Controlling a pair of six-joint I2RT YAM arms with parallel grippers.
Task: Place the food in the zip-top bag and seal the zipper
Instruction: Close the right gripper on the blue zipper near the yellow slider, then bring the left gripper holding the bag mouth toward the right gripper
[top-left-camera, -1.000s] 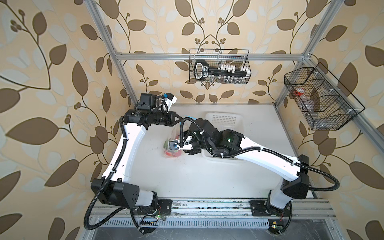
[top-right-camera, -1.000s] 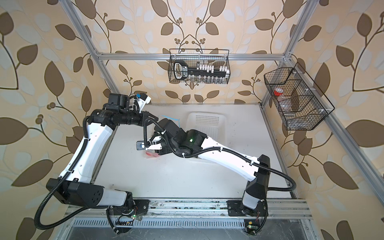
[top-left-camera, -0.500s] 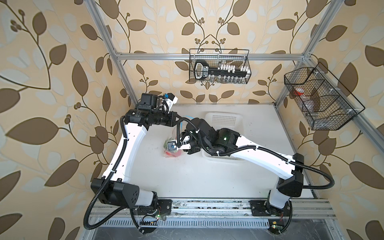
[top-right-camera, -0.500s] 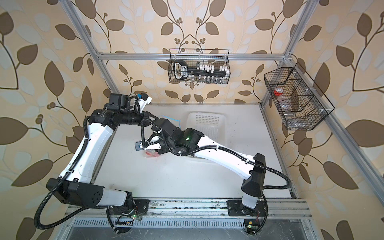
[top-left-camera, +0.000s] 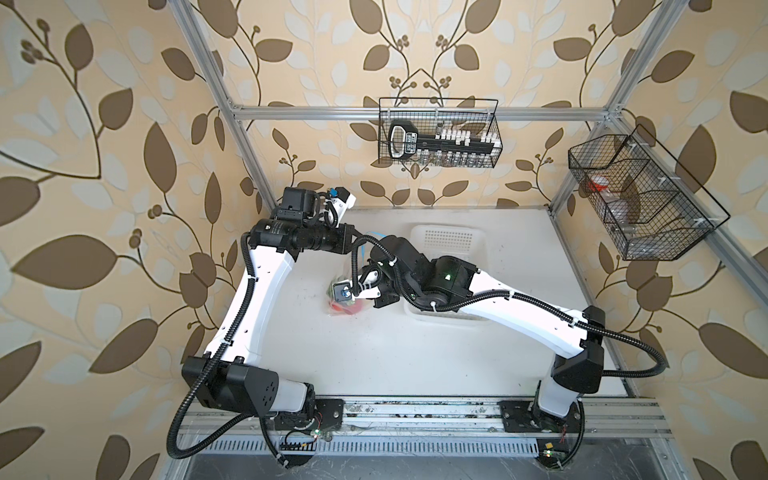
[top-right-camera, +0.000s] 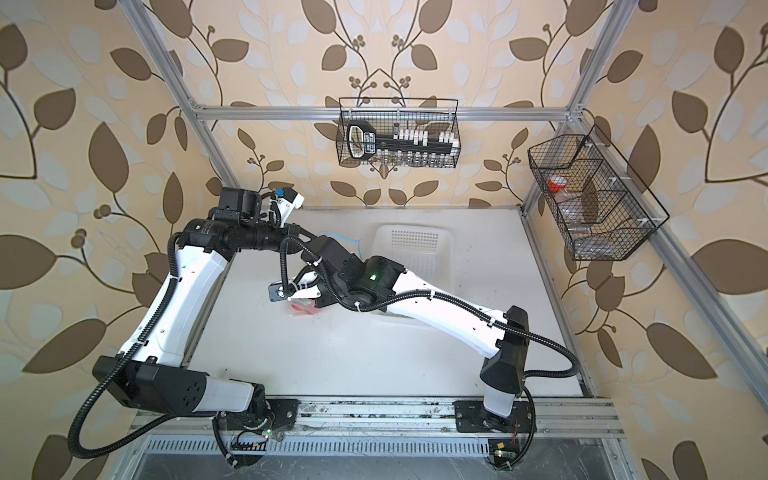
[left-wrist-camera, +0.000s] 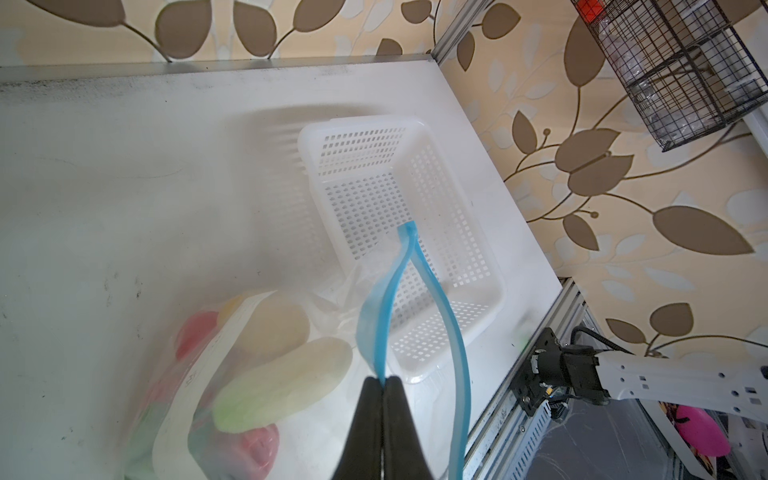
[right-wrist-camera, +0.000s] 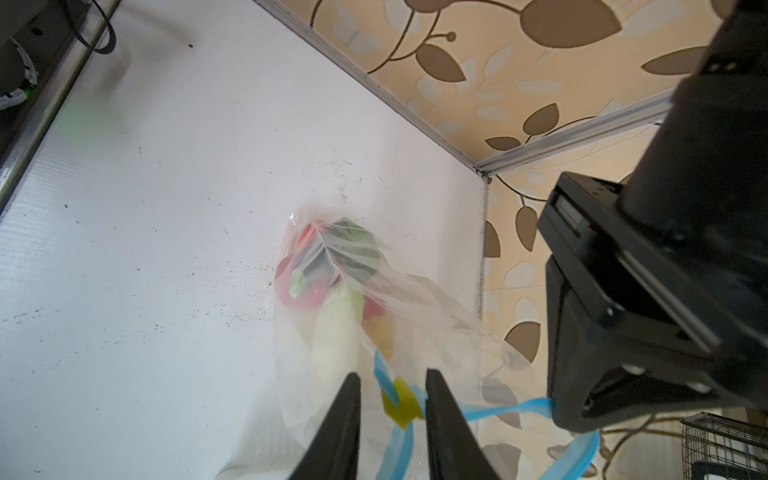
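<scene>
Comparing with a second ago in the top views: right arm has crept a little further toward the left arm, elbow drawn in. Left arm and bag (top-left-camera: 345, 306) have not moved. Bag rests on the table (top-left-camera: 415, 365) just beside the basket (top-left-camera: 444, 239), under both wrists.

Left claw (left-wrist-camera: 382, 380): closed tight, pinching one lip of the zipper (left-wrist-camera: 376, 332). The other lip bows away from it, so the mouth stands open; the lips meet only at the end away from the claw.

Right claw (right-wrist-camera: 393, 374): jaws apart, straddling the slider (right-wrist-camera: 402, 401). Slider touches one finger (right-wrist-camera: 440, 415); a gap shows on the other side. Not clamped yet.

Food (left-wrist-camera: 282, 384): everything I can see is inside the bag, cabbage and red pieces among it. Basket looks empty; nothing loose on the table in any view.

Reading: loading appears done, and sealing is the step in hand. The small shift has set the right claw around the slider. Next move calls for closing on it and drawing it along the strip while the left claw holds the lip taut. Risks: the small slider slips from the jaws, or film bunches ahead of it and the seal stops short.
</scene>
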